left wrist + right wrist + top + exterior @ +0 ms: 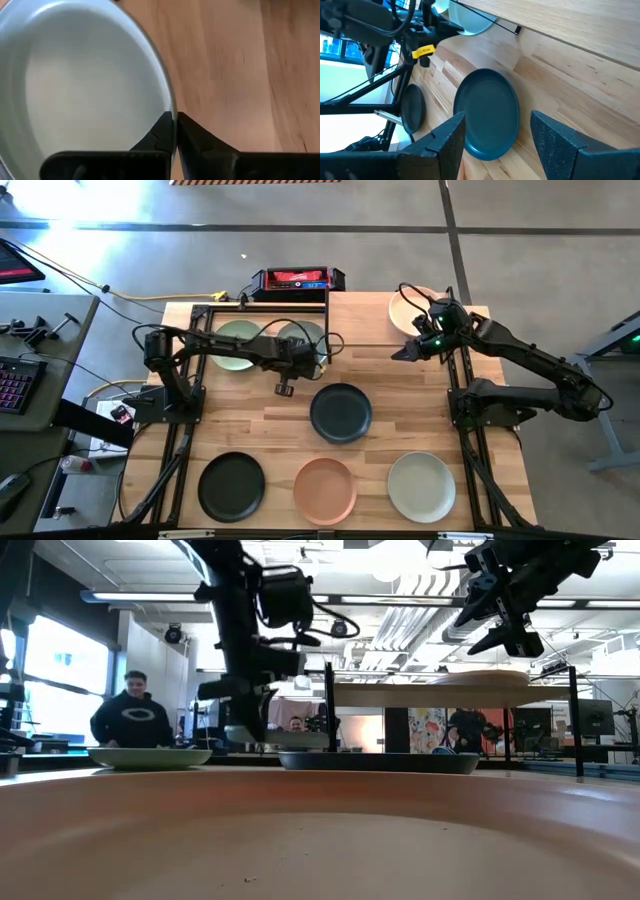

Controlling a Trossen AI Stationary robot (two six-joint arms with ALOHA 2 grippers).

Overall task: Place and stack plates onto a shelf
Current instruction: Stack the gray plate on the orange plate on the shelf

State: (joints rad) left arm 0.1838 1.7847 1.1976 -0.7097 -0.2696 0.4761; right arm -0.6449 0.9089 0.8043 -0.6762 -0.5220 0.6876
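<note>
While the left claw [174, 131] pinches the pale plate [75, 95] by its rim at the shelf [322, 296] | plate lies to one side of the claw, round, no long axis | right claw [495, 137] half open, empty, above the counter [400, 420] | no legible writing.

No text can be read with certainty. The red-and-black box [297, 280], at the table's far edge beyond the left gripper [322, 358], carries a red label with pale marks too small to make out. A yellow tag [422, 51] on the left arm, far ahead of the right gripper [497, 137], bears dark print that stays illegible.
</note>
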